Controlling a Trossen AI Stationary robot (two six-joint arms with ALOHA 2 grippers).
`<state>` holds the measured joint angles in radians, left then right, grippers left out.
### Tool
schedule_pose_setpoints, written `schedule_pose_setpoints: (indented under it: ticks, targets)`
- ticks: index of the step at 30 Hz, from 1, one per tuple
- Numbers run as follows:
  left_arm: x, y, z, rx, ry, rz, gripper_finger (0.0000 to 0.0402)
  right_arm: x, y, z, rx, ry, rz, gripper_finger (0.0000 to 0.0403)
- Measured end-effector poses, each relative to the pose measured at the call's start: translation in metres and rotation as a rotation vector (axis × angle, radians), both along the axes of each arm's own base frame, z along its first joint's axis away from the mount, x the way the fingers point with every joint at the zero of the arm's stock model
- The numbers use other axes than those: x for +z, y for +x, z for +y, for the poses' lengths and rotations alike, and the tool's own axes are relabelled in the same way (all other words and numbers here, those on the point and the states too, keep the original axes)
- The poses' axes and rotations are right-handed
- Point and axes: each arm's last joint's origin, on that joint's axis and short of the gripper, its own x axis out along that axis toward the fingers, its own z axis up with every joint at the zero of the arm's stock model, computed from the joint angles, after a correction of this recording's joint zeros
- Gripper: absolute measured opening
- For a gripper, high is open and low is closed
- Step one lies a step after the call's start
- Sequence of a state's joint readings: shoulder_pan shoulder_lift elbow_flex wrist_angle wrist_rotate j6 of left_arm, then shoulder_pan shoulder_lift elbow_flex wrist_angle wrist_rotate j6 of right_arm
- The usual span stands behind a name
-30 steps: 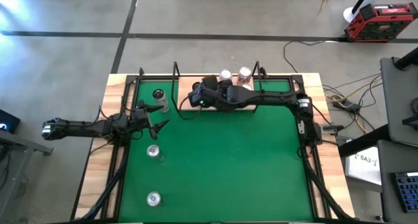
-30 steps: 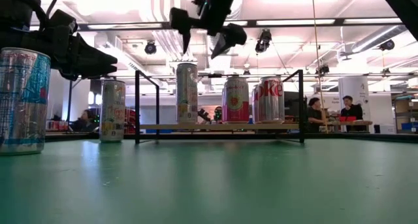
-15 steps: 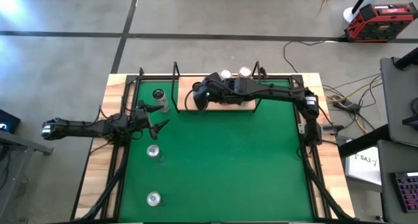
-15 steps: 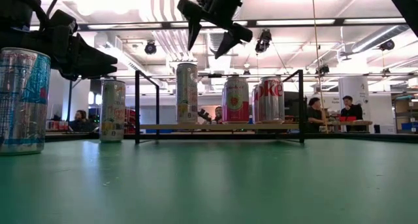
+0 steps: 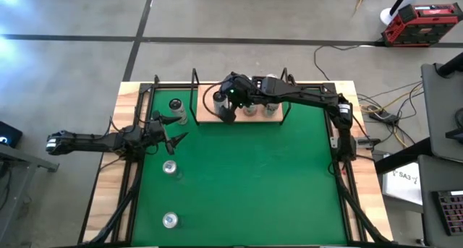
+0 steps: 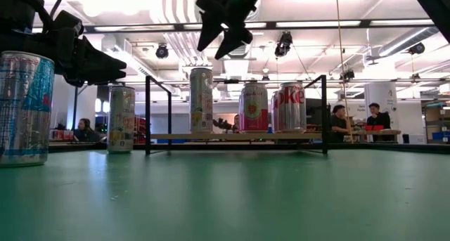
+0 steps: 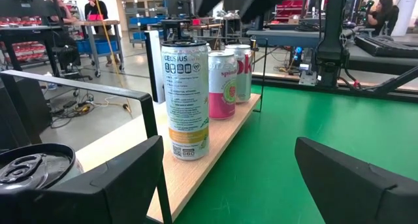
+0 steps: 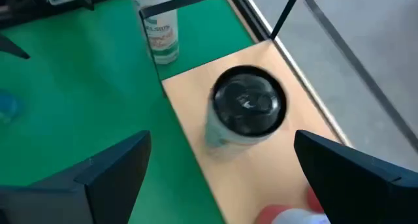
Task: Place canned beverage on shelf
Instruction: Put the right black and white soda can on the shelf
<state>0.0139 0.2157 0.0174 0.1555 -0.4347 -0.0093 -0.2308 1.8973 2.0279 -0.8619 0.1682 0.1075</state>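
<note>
From the high view, the right gripper (image 5: 227,112) is seen reached across the shelf (image 5: 275,116), jaws apart and empty; the left gripper (image 5: 173,129) is held low at the table's left, also spread. In the low view, three cylindrical metal cans stand upright on the light-wood board; the tall slim can (image 6: 201,100) stands below the right gripper.

Three cans (image 6: 201,100) upright in row on shelf (image 6: 235,136); light-wood board, black rod frame
</note>
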Motion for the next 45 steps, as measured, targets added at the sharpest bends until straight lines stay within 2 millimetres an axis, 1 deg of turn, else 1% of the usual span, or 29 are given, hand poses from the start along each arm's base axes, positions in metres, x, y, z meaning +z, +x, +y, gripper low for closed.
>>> schedule_pose_setpoints:
  ticks: [7,11,16,22,28,33,36,39,41,45]
  targets:
    - [0.0,0.0,0.0,0.0,0.0,0.001,0.0332,0.007,-0.006,-0.022,-0.023,-0.017,-0.016,0.0369]
    - [0.0,0.0,0.0,0.0,0.0,0.001,0.0332,0.002,-0.005,-0.037,-0.016,-0.026,-0.009,0.0369]
    - [0.0,0.0,0.0,0.0,0.0,0.0,0.0332,-0.007,0.001,-0.053,0.085,-0.049,-0.017,0.0369]
    - [0.0,0.0,0.0,0.0,0.0,0.001,0.0332,-0.003,0.001,-0.052,0.18,-0.089,-0.007,0.0369]
    - [0.0,0.0,0.0,0.0,0.0,0.001,0.0332,0.013,-0.003,-0.051,0.348,-0.178,0.005,0.0369]
    - [0.0,0.0,0.0,0.0,0.0,0.001,0.0332,0.026,-0.007,-0.051,0.396,-0.231,0.006,0.0369]
    - [0.0,0.0,0.0,0.0,0.0,0.001,0.0332,0.025,-0.01,-0.051,0.398,-0.214,0.034,0.0368]
    - [0.0,0.0,0.0,0.0,0.0,0.001,0.0332,0.02,-0.015,-0.05,0.389,-0.178,0.097,0.0368]
    - [0.0,0.0,0.0,0.0,0.0,0.001,0.0332,0.018,-0.016,-0.049,0.329,-0.129,0.114,0.0368]
    - [0.0,0.0,0.0,0.0,0.0,0.001,0.0332,0.017,-0.018,-0.048,0.199,-0.021,0.093,0.0368]
